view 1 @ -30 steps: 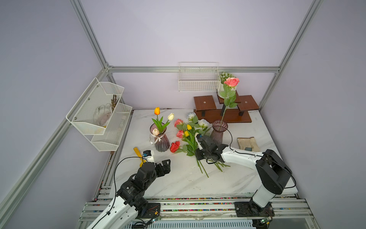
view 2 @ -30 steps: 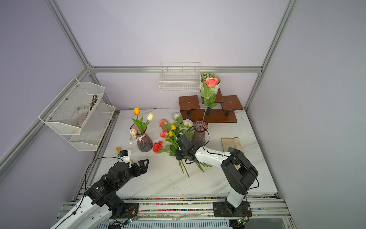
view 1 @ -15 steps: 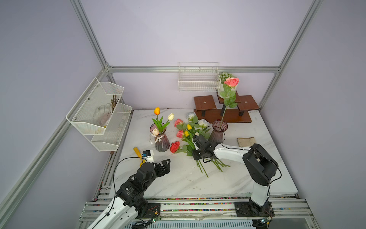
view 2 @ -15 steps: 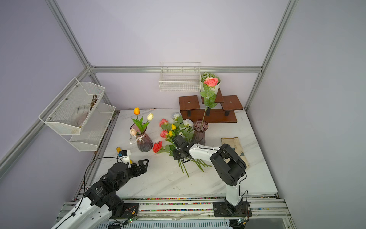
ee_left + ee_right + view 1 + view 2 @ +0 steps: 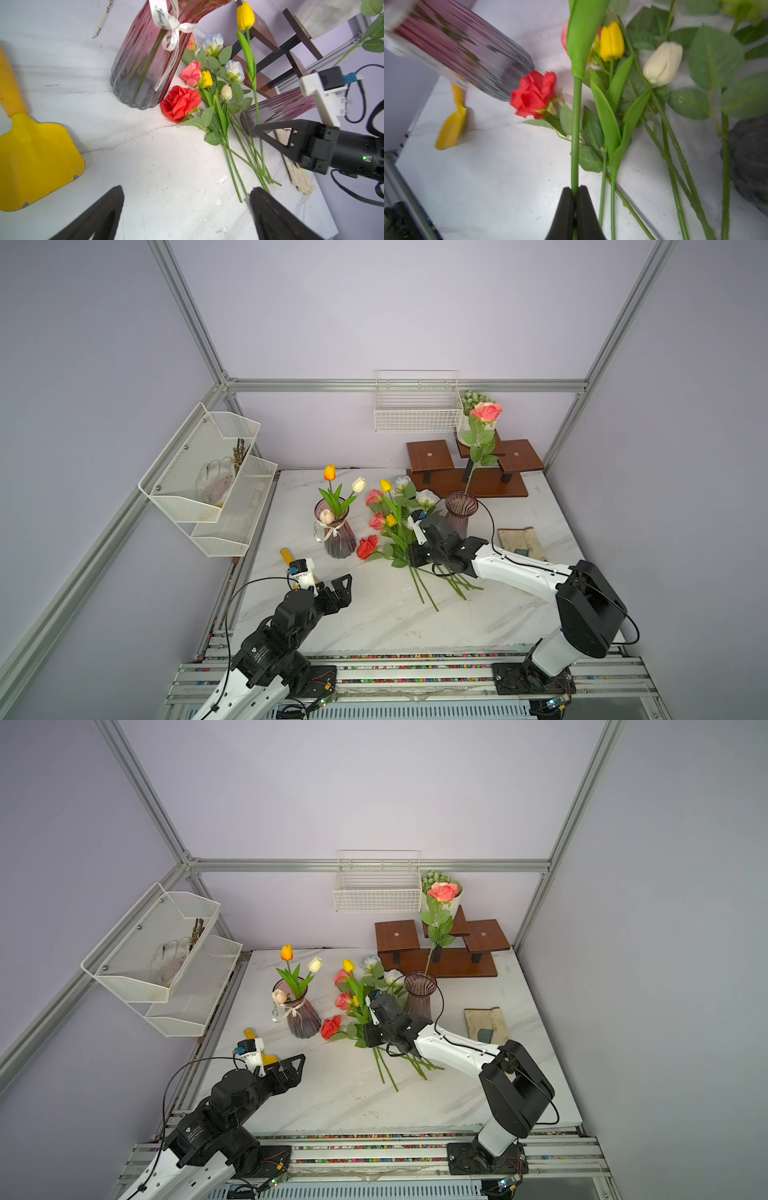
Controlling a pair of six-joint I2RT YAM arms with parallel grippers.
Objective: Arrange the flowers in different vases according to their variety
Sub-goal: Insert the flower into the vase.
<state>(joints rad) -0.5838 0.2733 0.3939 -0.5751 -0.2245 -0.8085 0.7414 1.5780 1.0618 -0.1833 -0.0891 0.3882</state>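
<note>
Tulip (image 5: 245, 15) stem clamped in the right gripper (image 5: 574, 188).
Smooth yellow bud stands near the ribbed glass vase (image 5: 137, 68); left gripper (image 5: 186, 188) gapes.

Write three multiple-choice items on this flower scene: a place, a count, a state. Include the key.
1. The tall pink rose stands where? A) in the wide purple glass vase with a white ribbon bow; B) in the slim purple glass vase with a flared rim; C) lying flat.
2. How many tulips stand in the bowed vase? A) three; B) one; C) five.
3. The right claw is: A) wide open; B) shut on nothing; C) shut on the yellow tulip by its green stem.
Key: 1 B, its stem drops into the flared rim; 2 A, orange, cream and pale pink heads show; 3 C, the right wrist view shows the tips pinching the stem.
</note>
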